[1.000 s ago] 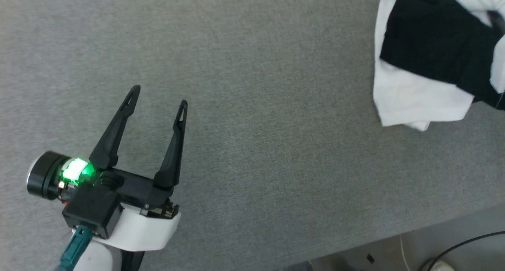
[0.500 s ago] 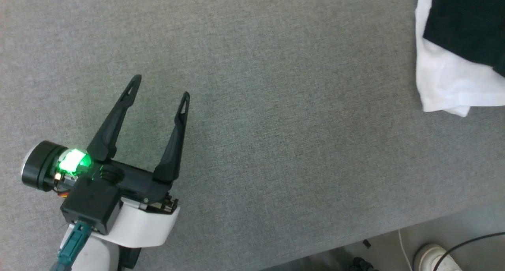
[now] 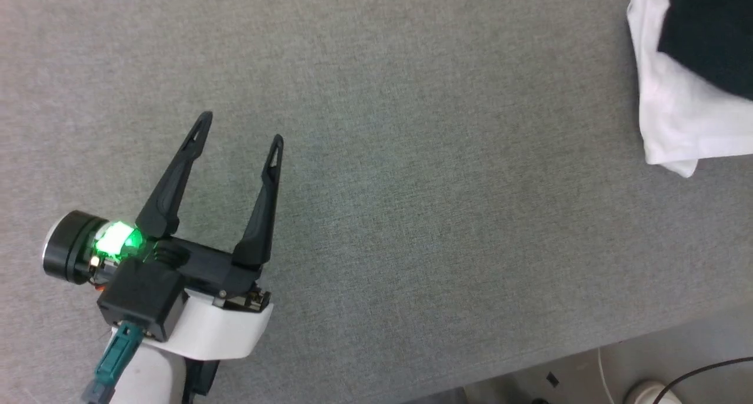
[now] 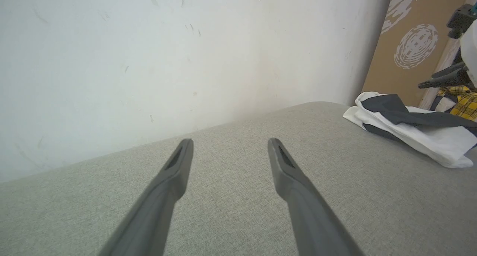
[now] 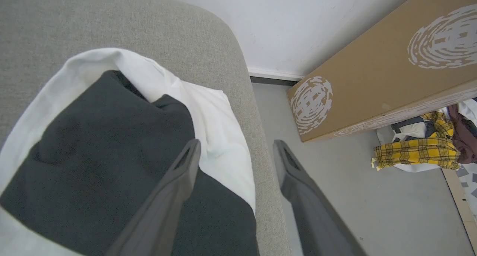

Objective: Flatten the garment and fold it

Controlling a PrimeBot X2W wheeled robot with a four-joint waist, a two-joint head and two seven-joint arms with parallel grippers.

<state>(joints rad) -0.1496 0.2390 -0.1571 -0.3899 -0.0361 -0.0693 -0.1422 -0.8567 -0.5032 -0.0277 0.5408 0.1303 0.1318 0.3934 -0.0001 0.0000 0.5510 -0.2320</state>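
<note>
- Left fingers [image 3: 176, 180] [image 4: 164, 189]: spread apart, nothing between them. In the head view they point up and slightly right over bare grey fabric; whether the tips touch it, I cannot tell.
- Green light [image 3: 117, 245] lit on the left wrist housing, just behind the finger bases.
- Right fingers [image 5: 175, 189]: spread apart, nothing clamped. In the right wrist view one finger lies over the dark part of the garment [image 5: 220, 136] and the other over the worktop's edge and the floor [image 5: 354, 196] beyond. Contact with the cloth cannot be told.
- Garment [image 3: 676, 122] [image 4: 421, 136]: lies in a loosely folded heap at the right end of the worktop [image 3: 412, 186] [image 4: 372, 196] [image 5: 111, 21], beside its rounded corner. White cloth below and around, a black panel on top. It is well apart from the left fingers.
- Worktop: grey woven fabric cover, set against a white wall [image 4: 149, 54].
- Off the worktop's right end: a brown cardboard box [image 5: 372, 77] [image 4: 410, 43] with white fingerprint-like prints, standing on the floor.
- Near the box: a yellow plaid cloth [image 5: 417, 151] [image 4: 462, 99] among other clothes.
- Dark cable [image 3: 700, 369] on the floor below the worktop's near edge.
</note>
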